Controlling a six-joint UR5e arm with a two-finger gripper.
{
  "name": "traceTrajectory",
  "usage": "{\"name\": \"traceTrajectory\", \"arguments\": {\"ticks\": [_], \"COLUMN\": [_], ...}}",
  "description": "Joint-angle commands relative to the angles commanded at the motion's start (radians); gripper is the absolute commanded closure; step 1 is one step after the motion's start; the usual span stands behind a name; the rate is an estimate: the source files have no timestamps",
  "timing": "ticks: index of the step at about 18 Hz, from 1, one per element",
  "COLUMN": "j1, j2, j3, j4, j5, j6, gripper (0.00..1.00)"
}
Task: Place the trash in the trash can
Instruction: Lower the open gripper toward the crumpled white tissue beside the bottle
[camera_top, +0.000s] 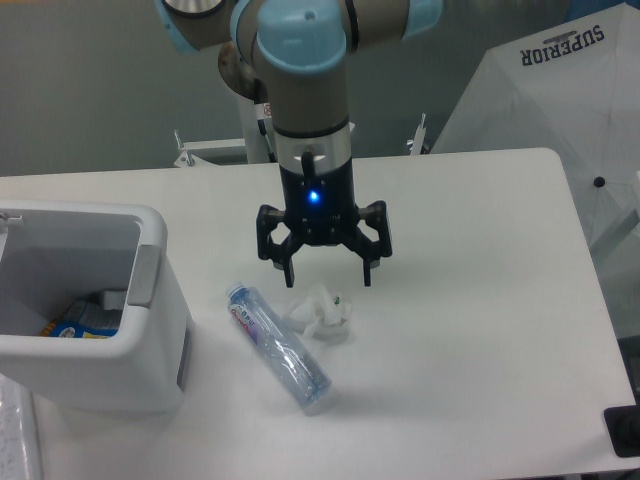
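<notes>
Your claw (327, 278) is wide open and holds nothing. It hangs high above the paper wad (323, 311). The wad lies on the table (470, 300), right beside the bottle (278, 346). The trash can (95, 310) sits off to the side.

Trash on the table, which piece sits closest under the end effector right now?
The crumpled paper wad, almost directly below the open end effector. The plastic bottle lies further left, angled away.
</notes>
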Motion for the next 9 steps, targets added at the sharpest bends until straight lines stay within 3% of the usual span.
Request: {"name": "traceTrajectory", "arguments": {"ticks": [4,9], "j1": [-0.002,-0.002], "j2": [0.002,0.008], "j3": [-0.072,-0.179], "j4": [0.003,0.003], "j5": [-0.002,-0.002], "j6": [0.041,0.297], "gripper": [0.00,0.00]}}
